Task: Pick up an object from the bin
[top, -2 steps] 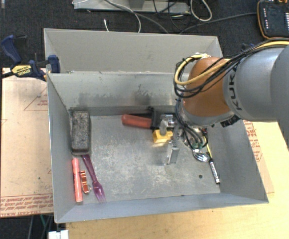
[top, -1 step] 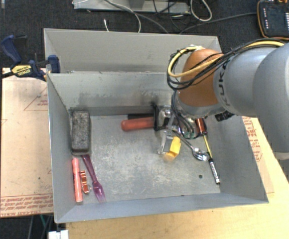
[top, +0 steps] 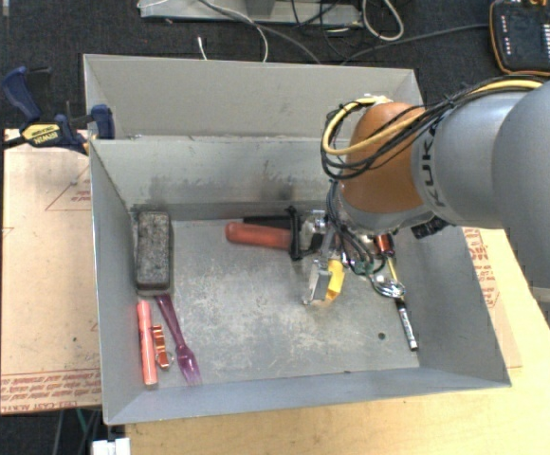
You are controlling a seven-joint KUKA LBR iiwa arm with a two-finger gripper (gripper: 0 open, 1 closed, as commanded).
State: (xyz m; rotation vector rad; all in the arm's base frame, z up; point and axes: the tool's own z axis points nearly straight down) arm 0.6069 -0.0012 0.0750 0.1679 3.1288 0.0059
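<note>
Position at time of inspection: the arm (top: 503,159) enters from 3 o'clock and bends down into the grey metal bin (top: 256,325). Its wrist carries an orange cover (top: 379,164) with looped yellow and black cables (top: 349,131).

The tool (top: 320,287) stands low over the bin floor, a little toward 3 o'clock from the centre. Whether it is released or clenched cannot be told, because wrist hardware and wiring crowd the tip. A small yellow piece shows at the tip. I cannot tell whether it belongs to the tool or is a loose thing.

The nearest item is a red-handled implement (top: 261,235) with a black end, lying flat near the back wall at about 12 o'clock. The black end points toward the tool and sits just beside it, at the tool's 11 o'clock. Contact between the two cannot be confirmed, and nothing is seen grasped.

Other contents:
- A grey block (top: 153,247), oblong, lies against the wall between 9 and 10 o'clock.
- Pink sticks (top: 149,344), one long and one short, lie side by side at 8 o'clock.
- A purple fork (top: 180,349) lies just beside the pink sticks on their 3 o'clock side, slightly slanted.
- A black marker (top: 405,322) lies at 4 o'clock, near the arm's wrist and well apart from the items at 8 and 9 o'clock.
</note>
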